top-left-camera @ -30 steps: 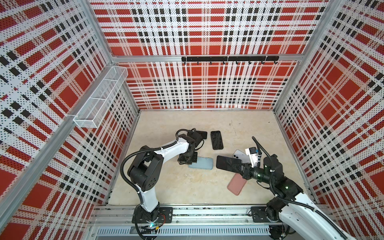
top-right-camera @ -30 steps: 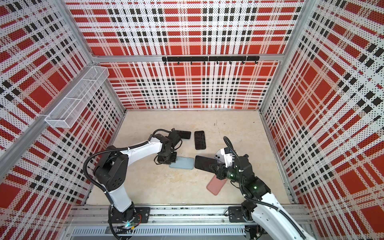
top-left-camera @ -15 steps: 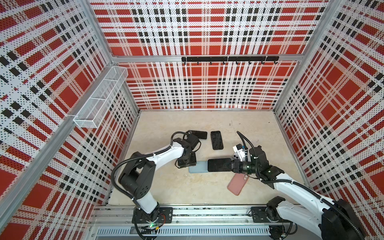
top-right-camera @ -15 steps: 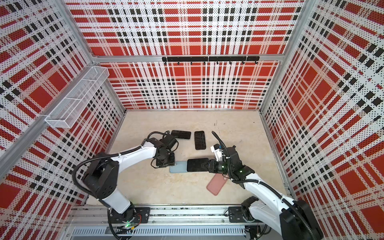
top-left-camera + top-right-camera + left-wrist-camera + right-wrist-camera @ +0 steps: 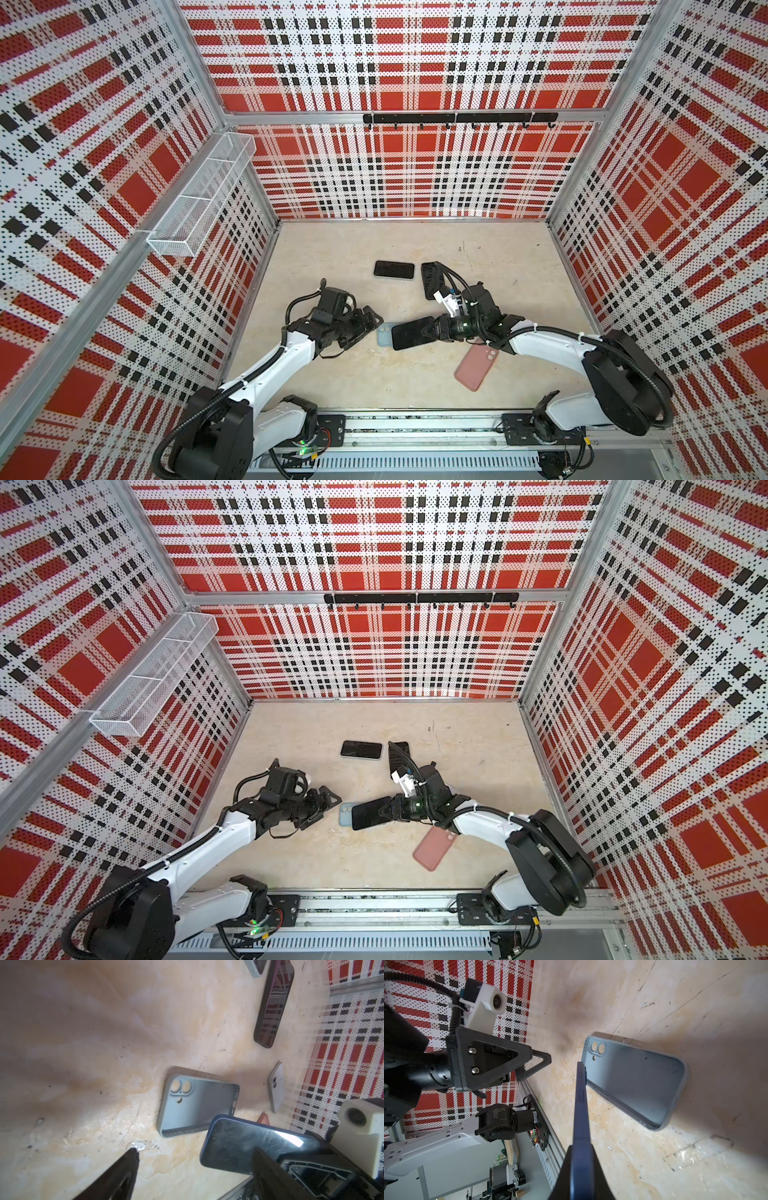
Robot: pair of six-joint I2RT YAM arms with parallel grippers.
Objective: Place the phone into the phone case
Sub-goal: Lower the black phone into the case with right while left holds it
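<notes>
Now the right end effector pinches the phone, hovering partly over the phone case; it should lower flat, corners matched. Beside the case, the left end effector gapes wide, empty.

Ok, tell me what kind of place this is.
Probably a robot test cell, not a home: perforated plaid walls box in a tabletop, a left arm and right arm stand on a rail at its front, and a phone is held over an empty blue case.
</notes>
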